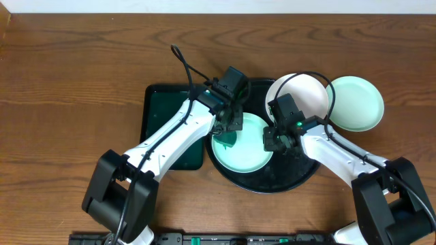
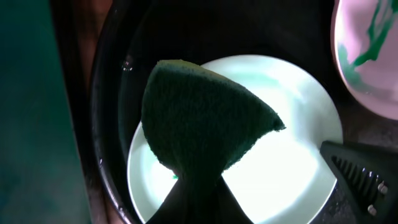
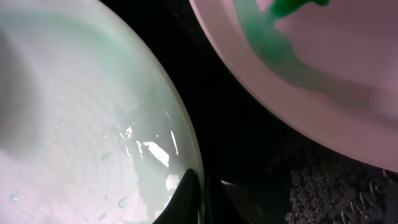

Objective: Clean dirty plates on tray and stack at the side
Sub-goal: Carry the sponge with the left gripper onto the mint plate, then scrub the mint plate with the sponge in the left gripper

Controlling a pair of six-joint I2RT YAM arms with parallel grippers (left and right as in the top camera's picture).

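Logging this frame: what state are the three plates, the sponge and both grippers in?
Left gripper: shut on sponge.
Right gripper: shut on rim of wet mint plate.
Wet mint plate: flat in black tray, nearly clean.
White plate: dirty, green smears, overlapping tray rim.
Other mint plate: on table beside tray, looks clean.
Sponge: pinched, over wet mint plate.

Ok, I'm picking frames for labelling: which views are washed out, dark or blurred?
Overhead: evenly lit, sharp. Left wrist: the mint plate is blown out, the sponge and tray nearly black. Right wrist: the white plate soft, glare spots on the wet mint plate.
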